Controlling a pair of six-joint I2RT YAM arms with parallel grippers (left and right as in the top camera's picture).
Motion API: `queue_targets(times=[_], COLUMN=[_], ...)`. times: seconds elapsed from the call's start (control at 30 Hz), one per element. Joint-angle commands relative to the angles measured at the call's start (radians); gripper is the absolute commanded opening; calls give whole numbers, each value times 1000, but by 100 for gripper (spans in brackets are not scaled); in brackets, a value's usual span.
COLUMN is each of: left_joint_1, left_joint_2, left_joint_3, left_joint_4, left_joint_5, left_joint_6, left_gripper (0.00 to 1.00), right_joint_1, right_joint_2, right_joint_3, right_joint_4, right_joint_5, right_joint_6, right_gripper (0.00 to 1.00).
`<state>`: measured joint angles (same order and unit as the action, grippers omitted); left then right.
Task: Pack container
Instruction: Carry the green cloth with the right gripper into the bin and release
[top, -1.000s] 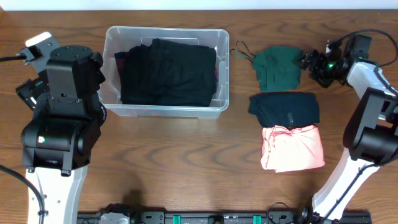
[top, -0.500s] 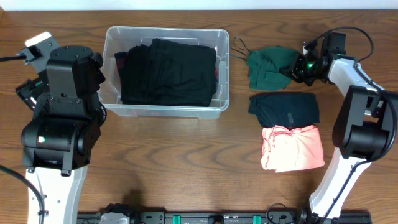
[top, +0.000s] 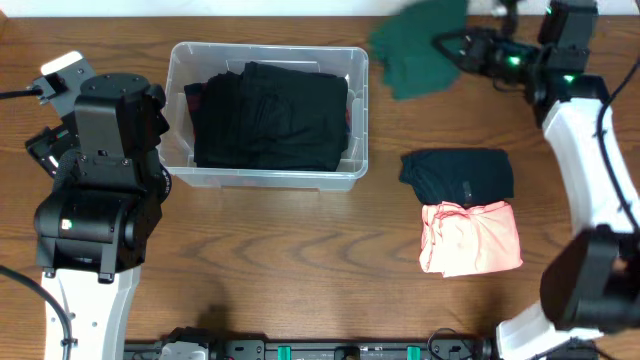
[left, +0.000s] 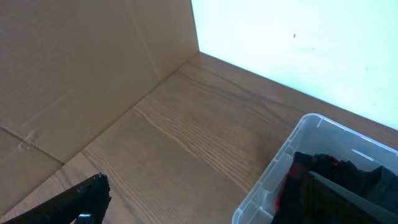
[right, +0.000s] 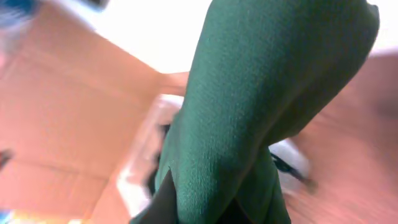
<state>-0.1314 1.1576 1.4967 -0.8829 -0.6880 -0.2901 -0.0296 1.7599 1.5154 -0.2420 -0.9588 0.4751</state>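
Gripper (top: 447, 47) partly behind blurred green garment (top: 412, 48)

Clear container (top: 268, 48), black clothes (top: 270, 115), green garment (top: 415, 50), pink shirt (top: 470, 238).

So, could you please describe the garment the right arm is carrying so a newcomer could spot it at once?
On the table, find the clear container packed with black clothes. Just past its far right corner, a green garment hangs from the right gripper. It alone is off the table; the navy garment and the pink garment lie folded.
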Motion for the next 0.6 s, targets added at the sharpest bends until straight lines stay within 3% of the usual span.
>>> queue_targets(times=[0.0,0.17,0.4,0.57], left_joint_1=[4,4,4,4], left_joint_2=[-1,-1,-1,-1], left_joint_3=[8,8,8,8], left_joint_4=[0,0,0,0], left_joint_5=[-23,-23,-23,-23], left_joint_6=[5,5,5,5], left_gripper=[98,98,98,98], right_joint_1=[104,277,537,654], right_joint_2=[-17,-6,69,195], right_joint_3=[8,8,8,8], right_joint_4=[107,319,477,594], right_joint_5=[-95,-5,352,511], right_joint_6=[145,254,262,358], right_gripper=[1,1,1,1])
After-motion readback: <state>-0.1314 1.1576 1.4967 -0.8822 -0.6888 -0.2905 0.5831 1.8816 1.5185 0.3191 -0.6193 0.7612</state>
